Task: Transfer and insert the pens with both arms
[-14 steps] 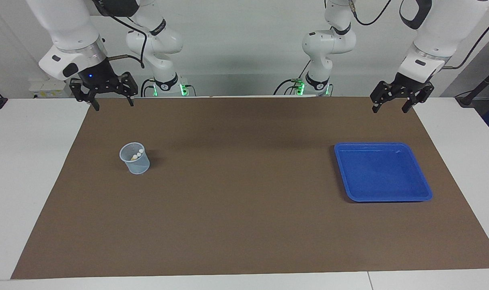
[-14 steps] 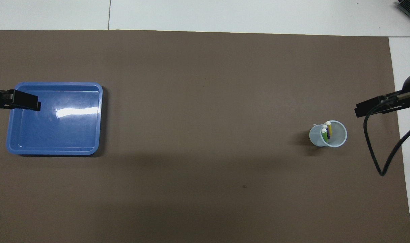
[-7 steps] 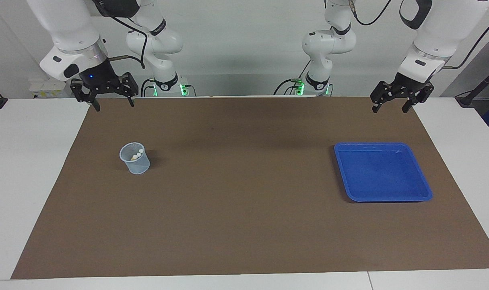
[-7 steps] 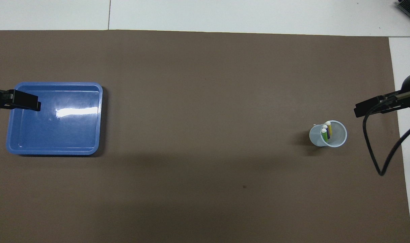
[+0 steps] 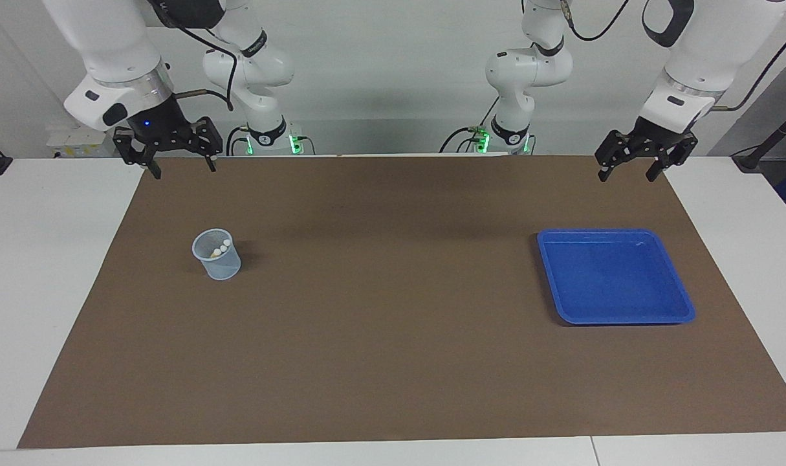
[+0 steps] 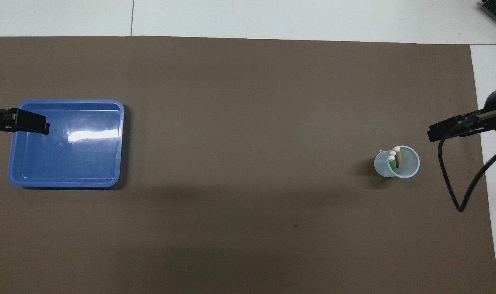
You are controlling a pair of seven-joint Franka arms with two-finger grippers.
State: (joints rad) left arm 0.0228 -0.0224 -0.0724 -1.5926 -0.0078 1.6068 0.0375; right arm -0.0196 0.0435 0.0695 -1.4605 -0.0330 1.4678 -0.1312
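1. Your pens point(image 6: 394, 160) all stand inside the clear cup point(image 5: 217, 254), left of centre in the facing view, caps up. I can pick out a green and a yellow one, plus a dark one tucked between them.
2. The blue tray point(image 5: 680, 304), at the right of that view, has nothing in it.
3. Right end effector point(image 5: 180, 168) hangs upper left over the mat's edge, fingers spread, holding nothing. Left end effector point(image 5: 627, 173) does the same at upper right, released too.
4. Risk-wise, I'd guess that cup is light, so a sloppy move near it could tip it and roll the pens across the worktop point(image 5: 393, 362).
5. No brands, labels or writing I can read anywhere.
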